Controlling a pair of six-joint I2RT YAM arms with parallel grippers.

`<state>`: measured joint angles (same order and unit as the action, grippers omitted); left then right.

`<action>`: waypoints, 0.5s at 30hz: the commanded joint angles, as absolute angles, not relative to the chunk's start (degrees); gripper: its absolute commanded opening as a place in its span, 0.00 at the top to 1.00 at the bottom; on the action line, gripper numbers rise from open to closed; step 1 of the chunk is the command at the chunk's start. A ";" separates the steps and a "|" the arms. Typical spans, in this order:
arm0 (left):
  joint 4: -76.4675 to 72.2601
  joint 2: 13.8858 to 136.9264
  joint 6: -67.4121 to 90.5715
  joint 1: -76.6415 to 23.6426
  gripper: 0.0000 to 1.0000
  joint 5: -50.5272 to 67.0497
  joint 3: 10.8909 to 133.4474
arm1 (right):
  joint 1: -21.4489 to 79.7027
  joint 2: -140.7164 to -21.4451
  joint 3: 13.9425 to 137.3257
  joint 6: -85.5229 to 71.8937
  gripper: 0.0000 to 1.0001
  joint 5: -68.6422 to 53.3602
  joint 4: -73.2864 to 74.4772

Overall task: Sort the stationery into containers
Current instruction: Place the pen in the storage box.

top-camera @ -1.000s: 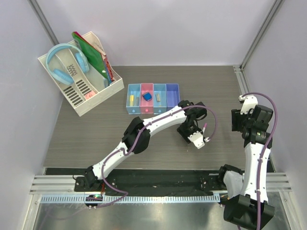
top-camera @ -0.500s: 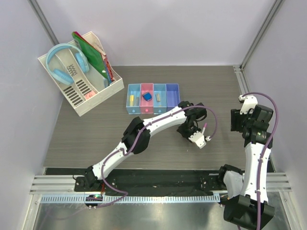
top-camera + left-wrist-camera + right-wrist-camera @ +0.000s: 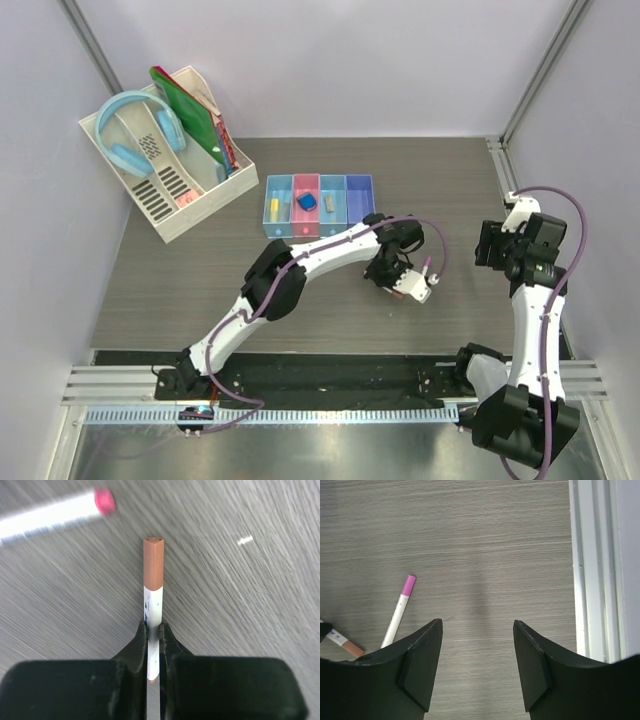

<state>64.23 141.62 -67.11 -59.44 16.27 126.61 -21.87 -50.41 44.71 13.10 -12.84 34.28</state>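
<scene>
My left gripper (image 3: 153,628) is shut on a white pen with a brown cap (image 3: 153,575), whose cap end sticks out ahead of the fingers, above the grey table. A second white pen with a pink cap (image 3: 55,512) lies on the table beyond it. From above, the left gripper (image 3: 392,280) hangs below the containers (image 3: 360,214), a joined row of light blue, pink, light blue and purple bins. A blue eraser (image 3: 306,201) sits in the pink bin. My right gripper (image 3: 477,625) is open and holds nothing, right of the pink-capped pen (image 3: 399,611).
A white slotted rack (image 3: 200,210) at the back left holds blue headphones (image 3: 135,135) and green and red folders (image 3: 190,110). A pale metal rail (image 3: 592,570) runs along the table's right edge, close to my right gripper.
My left jaws have shut on the brown-capped pen, and that wrist has shifted slightly left. The right gripper has moved a little to the left.
</scene>
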 commanded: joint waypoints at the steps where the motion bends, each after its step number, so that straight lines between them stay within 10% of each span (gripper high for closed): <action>1: 62.67 137.65 -57.84 -56.17 1.00 15.82 118.22 | -22.06 -52.47 46.75 7.48 0.36 -13.89 29.36; 15: 57.48 124.72 -33.85 -42.55 1.00 18.98 123.39 | -13.30 -67.48 55.55 -7.91 0.42 -14.69 27.07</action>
